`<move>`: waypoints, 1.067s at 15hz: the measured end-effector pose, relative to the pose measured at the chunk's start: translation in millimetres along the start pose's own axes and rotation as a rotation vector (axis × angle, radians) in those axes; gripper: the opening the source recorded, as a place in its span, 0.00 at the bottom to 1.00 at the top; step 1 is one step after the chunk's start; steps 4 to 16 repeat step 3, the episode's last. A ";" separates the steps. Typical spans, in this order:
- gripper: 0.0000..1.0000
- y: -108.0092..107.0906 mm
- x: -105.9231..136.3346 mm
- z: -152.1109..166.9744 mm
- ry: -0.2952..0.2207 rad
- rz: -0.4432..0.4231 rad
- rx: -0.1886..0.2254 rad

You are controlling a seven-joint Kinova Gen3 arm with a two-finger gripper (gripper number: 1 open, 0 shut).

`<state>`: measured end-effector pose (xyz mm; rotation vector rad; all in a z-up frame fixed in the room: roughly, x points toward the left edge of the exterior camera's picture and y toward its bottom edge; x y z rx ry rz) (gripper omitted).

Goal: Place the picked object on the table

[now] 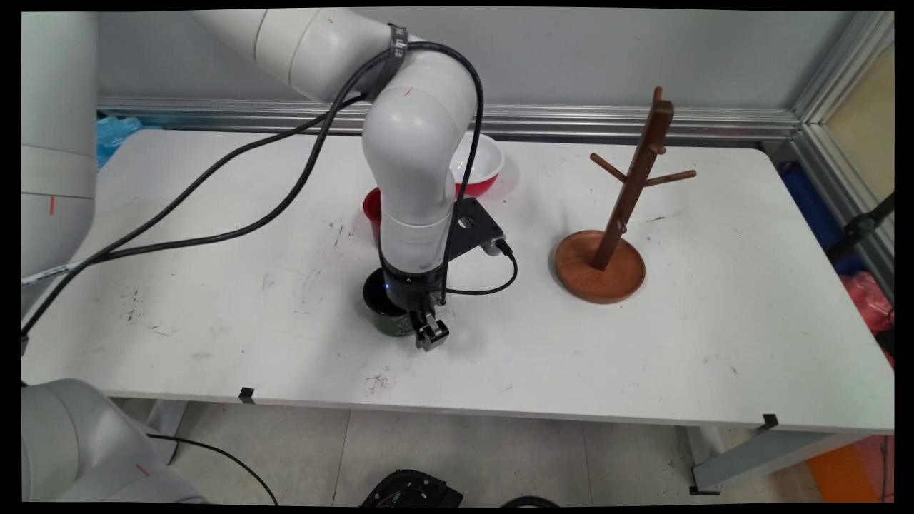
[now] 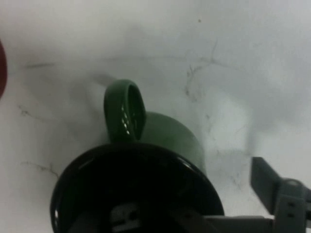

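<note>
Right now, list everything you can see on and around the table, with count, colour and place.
mug: one, dark green, table centre, upright, under the pincer
cup: one, red, behind the arm, mostly hidden
bowl: one, red outside, white inside, table's far side
mug tree: one, brown wood, right of centre, pegs bare
table: one, white, scuffed
cables: black, hanging from the arm
arms: two, white
pincer: one, black, at the mug's rim

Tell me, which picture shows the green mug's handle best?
The hand view: the green mug fills it, its looped handle plain to see. In the main view the gripper hides most of the mug, and no handle shows.
</note>
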<state>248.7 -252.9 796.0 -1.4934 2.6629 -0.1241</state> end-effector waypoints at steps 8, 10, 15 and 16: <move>1.00 -19.5 -13.0 -1.1 0.029 0.016 -0.005; 1.00 -19.5 -13.0 -1.1 0.029 0.016 -0.005; 1.00 -19.5 -13.0 -1.1 0.029 0.016 -0.005; 1.00 -19.5 -13.0 -1.1 0.029 0.016 -0.005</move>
